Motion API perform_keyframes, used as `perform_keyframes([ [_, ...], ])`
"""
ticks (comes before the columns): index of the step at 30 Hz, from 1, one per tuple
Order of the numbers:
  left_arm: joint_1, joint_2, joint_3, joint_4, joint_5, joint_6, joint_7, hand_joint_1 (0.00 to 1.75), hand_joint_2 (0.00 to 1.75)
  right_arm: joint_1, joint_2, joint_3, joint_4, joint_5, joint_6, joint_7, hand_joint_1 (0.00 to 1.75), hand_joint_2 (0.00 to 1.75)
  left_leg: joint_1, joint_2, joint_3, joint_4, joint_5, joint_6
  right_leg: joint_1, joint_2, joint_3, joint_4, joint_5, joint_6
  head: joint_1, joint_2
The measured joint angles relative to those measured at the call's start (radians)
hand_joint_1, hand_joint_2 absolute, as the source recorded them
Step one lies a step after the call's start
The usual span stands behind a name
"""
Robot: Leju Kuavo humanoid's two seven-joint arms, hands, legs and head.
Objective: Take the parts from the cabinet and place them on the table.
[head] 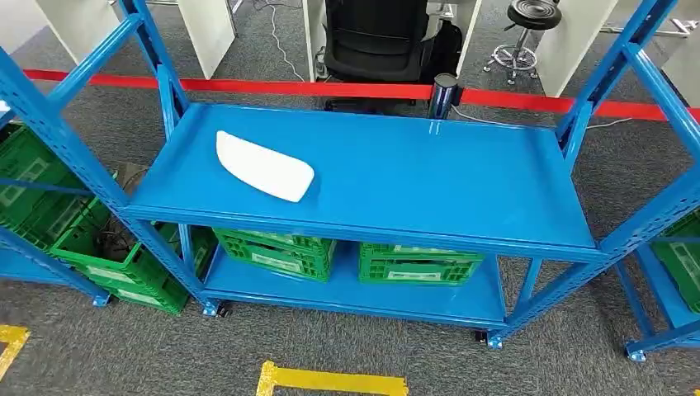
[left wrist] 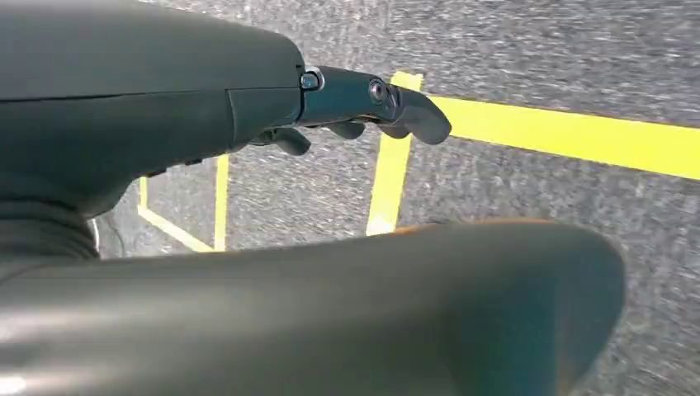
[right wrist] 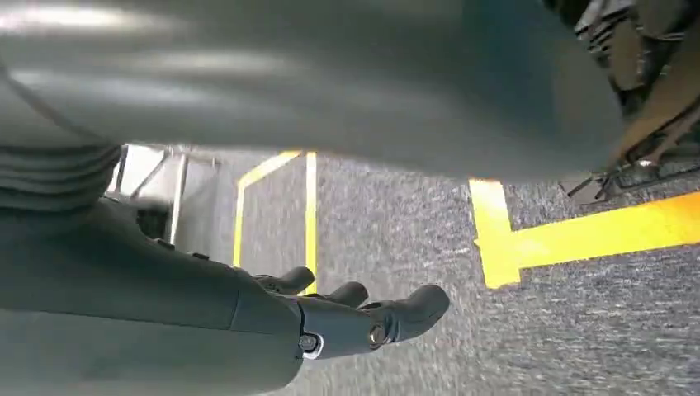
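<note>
I see a white part (head: 264, 166) lying flat on the blue rack's (head: 462, 177) top shelf, near its left end, closer to the front edge than the back. Green crates (head: 419, 265) sit on the lower shelf. My left hand (left wrist: 363, 103) and right hand (right wrist: 363, 318) hang down over grey carpet with yellow tape (left wrist: 569, 134), fingers loosely apart, holding nothing. Whether this rack is the cabinet or the table I can't tell, so the part could be awaiting pickup or already placed. If it's a pickup, I'd judge the part thin and flat, so fingers need to get under its front edge, slow and level
</note>
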Motion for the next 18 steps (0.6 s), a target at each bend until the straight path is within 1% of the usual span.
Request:
perform_keyframes([
  [5,0.042,0.009,-0.009,-0.037,0.032,-0.027,0.023,0.0,0.0,0.04,-0.007,-0.03,-0.038,0.134,0.029,-0.018,0.0,0.0,0.0,0.0,0.0,0.0,0.0,0.0,0.0,0.0,0.0,0.0,0.0,0.0,0.0,0.0],
  [8,0.05,0.011,-0.011,-0.052,0.038,-0.032,0.026,0.0,0.0,0.051,-0.009,-0.044,-0.052,0.154,0.035,-0.02,0.0,0.0,0.0,0.0,0.0,0.0,0.0,0.0,0.0,0.0,0.0,0.0,0.0,0.0,0.001,0.0],
  [18,0.06,0.015,-0.016,-0.076,0.039,-0.033,0.032,0.0,0.0,0.062,-0.011,-0.066,-0.077,0.156,0.037,-0.02,0.0,0.0,0.0,0.0,0.001,0.0,0.0,0.0,0.0,0.0,0.0,0.0,0.0,0.0,0.0,0.0],
])
